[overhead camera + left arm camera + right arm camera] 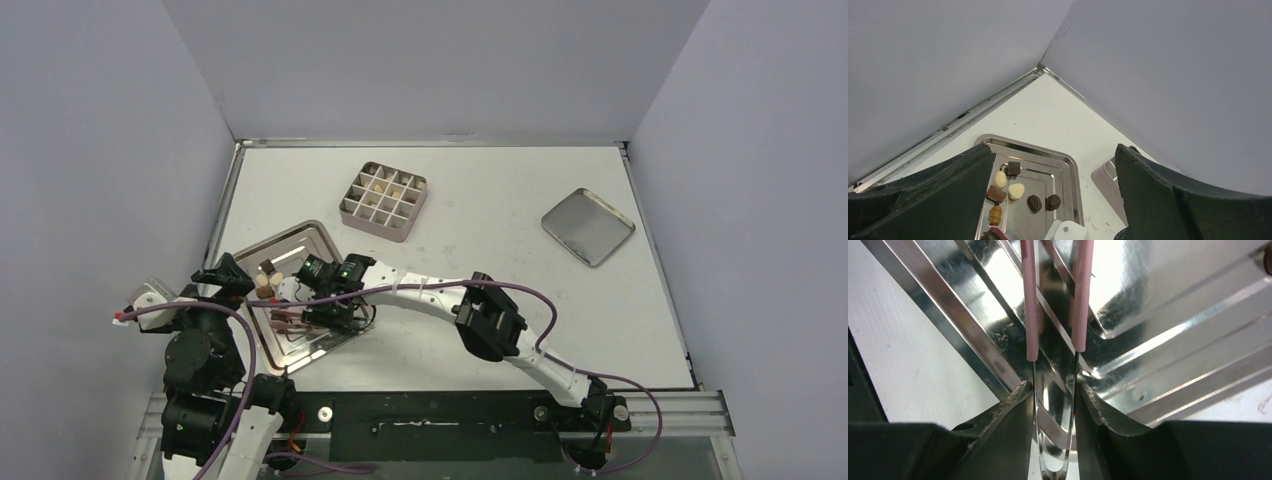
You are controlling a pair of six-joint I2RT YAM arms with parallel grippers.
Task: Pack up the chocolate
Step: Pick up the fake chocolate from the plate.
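1. Right gripper (1053, 390): jaws drawn in narrow, with both fingers pressed against the two blades of a pair of tweezers (1075, 315) that has pink-sleeved arms. The tweezers are what it holds. No chocolate touches the fingers themselves.
2. Tweezer arms stand close together without meeting and reach out over the shiny tray (1158, 300). Their tips run off the top of the right wrist view, so I cannot tell whether a piece sits between them.
3. Left gripper (1054, 155): jaws wide, nothing between them, touching nothing. It hangs at the left side of the tray and looks down along it.
4. Chocolate (1016, 190): the left wrist view shows about seven pieces loose on the tray floor. They are two cream, two dark round, one dark cube, one brown block and one tan ribbed piece, lying near one another.
5. Tin (375, 225) with the grid stands further back on the table (480, 250), a narrow gap from the tray. A few cream and tan pieces show in cells toward its far-left corner. Most of the other cells look bare from above.
6. Lid (588, 226) lies off to the right, plain silver side up, well apart from the tin.
7. Judgement: packing has begun but looks less than half done. The tray pieces have yet to go one by one into the open cells, and the lid probably goes on last.
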